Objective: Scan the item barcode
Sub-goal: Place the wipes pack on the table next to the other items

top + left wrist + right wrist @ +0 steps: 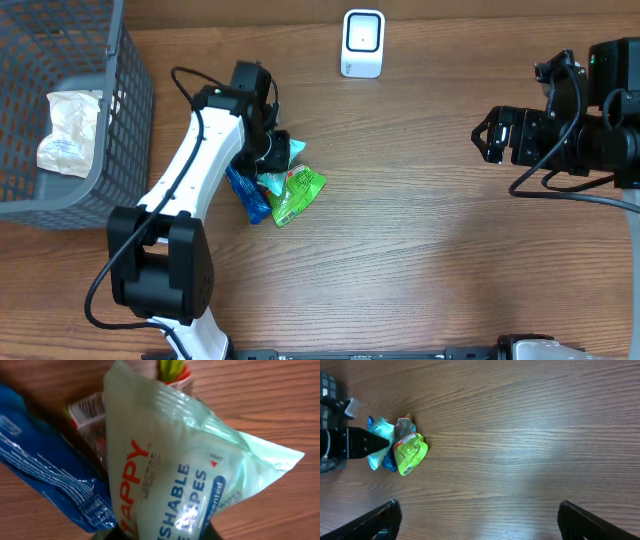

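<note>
Wood table (420, 230): left gripper (272, 150) is at the flushable wipes packet (170, 475); I cannot tell its grip. Right gripper (479, 507) stands wide, empty.

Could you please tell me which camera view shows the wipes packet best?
The left wrist view: the wipes packet fills it, lettering legible. Overhead shows only a pale corner; the right wrist view shows it tiny and distant.

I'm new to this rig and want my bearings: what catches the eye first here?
Mid-table, at the left gripper, a green packet, a blue packet and a wipes pack bunch together. A white scanner stands at the far edge; a gray basket at the left holds one white packet.
</note>
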{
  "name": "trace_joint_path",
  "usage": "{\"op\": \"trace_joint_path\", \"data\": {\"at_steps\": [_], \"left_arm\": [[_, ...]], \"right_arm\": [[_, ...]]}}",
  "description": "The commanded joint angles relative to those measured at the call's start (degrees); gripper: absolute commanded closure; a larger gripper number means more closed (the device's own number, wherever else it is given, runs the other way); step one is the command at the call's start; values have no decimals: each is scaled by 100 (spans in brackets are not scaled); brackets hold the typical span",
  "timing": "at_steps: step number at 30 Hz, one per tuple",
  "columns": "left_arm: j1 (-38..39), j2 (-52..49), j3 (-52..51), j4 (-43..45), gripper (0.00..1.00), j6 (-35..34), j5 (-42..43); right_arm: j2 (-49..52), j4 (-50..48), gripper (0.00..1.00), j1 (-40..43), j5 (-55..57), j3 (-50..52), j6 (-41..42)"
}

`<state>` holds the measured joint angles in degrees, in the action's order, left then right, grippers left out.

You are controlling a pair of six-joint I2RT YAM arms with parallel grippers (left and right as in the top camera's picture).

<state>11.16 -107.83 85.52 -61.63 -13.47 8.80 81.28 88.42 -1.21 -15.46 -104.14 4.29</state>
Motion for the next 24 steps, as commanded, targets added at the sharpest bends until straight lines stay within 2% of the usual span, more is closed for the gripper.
{"op": "trace_joint_path", "data": {"at_steps": [1, 3, 6, 10, 16, 20, 24], "left_arm": [[-28, 37, -44, 46, 62, -155, -44], [-28, 39, -15, 42, 51, -153, -39], [-28, 50, 153, -48, 41, -87, -20], [-28, 98, 933, -533, 38, 50, -24], [-81, 179, 3163, -1423, 31, 308, -308], [-323, 179, 4752, -1845, 22, 323, -970], [-846, 179, 5650, -1998, 15, 435, -1700]], "right_arm": [[-9, -22, 0, -13, 42, -7, -2], [-9, -28, 0, -13, 42, -7, -2], [-9, -20, 0, -13, 44, -7, -2], [-9, -2, 0, -13, 44, -7, -2], [-9, 0, 0, -13, 44, -7, -2], [-9, 0, 0, -13, 44, -7, -2], [-9, 0, 0, -13, 44, -7, -2]]}}
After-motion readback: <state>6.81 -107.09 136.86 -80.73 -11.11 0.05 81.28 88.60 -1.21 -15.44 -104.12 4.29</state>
